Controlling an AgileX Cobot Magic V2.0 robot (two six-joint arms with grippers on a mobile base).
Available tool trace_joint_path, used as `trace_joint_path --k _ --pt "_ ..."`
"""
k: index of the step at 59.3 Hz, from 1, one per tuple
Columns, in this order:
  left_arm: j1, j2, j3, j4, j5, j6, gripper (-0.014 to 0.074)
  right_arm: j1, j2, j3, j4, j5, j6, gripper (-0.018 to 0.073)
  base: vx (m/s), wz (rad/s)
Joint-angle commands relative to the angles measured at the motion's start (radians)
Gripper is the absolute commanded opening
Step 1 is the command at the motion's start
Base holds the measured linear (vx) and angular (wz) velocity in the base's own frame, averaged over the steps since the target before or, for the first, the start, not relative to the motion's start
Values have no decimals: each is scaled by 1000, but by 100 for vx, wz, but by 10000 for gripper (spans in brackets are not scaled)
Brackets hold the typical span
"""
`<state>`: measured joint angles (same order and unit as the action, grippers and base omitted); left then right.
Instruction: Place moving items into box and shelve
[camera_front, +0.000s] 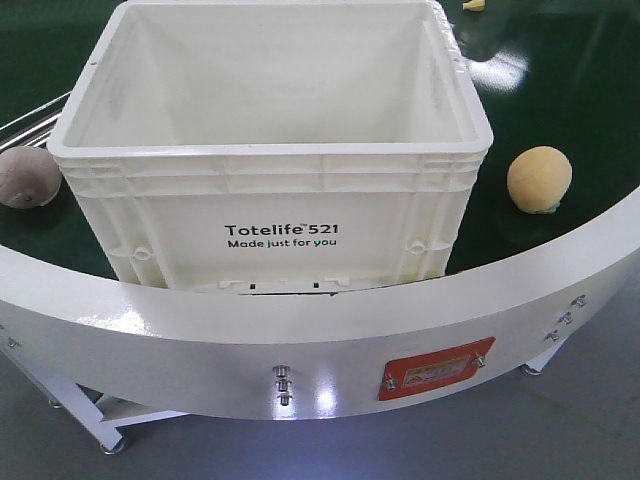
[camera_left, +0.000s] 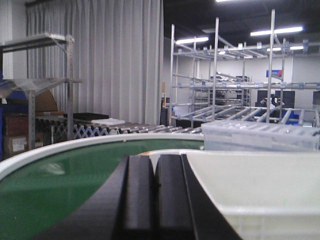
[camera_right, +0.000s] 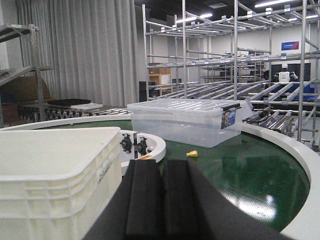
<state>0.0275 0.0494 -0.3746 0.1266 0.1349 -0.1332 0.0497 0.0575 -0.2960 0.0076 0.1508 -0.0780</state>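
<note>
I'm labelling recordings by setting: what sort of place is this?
Probably a warehouse or logistics test hall: a curved green conveyor belt carries a white crate and a clear lidded bin, with tall metal racks behind.

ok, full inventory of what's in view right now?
white crate: 1, white, middle of belt, empty
yellow-tan lump: 1, pale yellow-tan, on belt right of crate in front view
greyish-pink lump: 1, greyish-pink, on belt close by crate's left side
small yellow item: 1, yellow, farther along belt, too small to identify
clear lidded bin: 1, transparent, far side of belt
conveyor belt: 1, green, curved, white rim
label plate: 1, orange-red, conveyor's white side
shelving racks: several, grey metal, background
curtain: 1, grey, background
left gripper: 1, black, shut, empty
right gripper: 1, black, shut, empty
</note>
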Motion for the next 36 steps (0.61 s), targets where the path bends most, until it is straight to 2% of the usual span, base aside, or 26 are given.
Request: trace_joint_path --k 1,11,28,36 --pt "1 89 -133 1 42 -9 -22 1 89 -106 -8 -7 -17 -16 0 0" --pt "1 239 -279 3 251 -4 -22 1 253 -212 -8 111 -17 -16 0 0" --pt "1 407 -233 2 424 -2 -22 1 490 -211 1 278 -15 -16 0 0" --pt "1 447 -211 1 477 -3 -22 1 571 -211 0 311 -15 -15 0 0"
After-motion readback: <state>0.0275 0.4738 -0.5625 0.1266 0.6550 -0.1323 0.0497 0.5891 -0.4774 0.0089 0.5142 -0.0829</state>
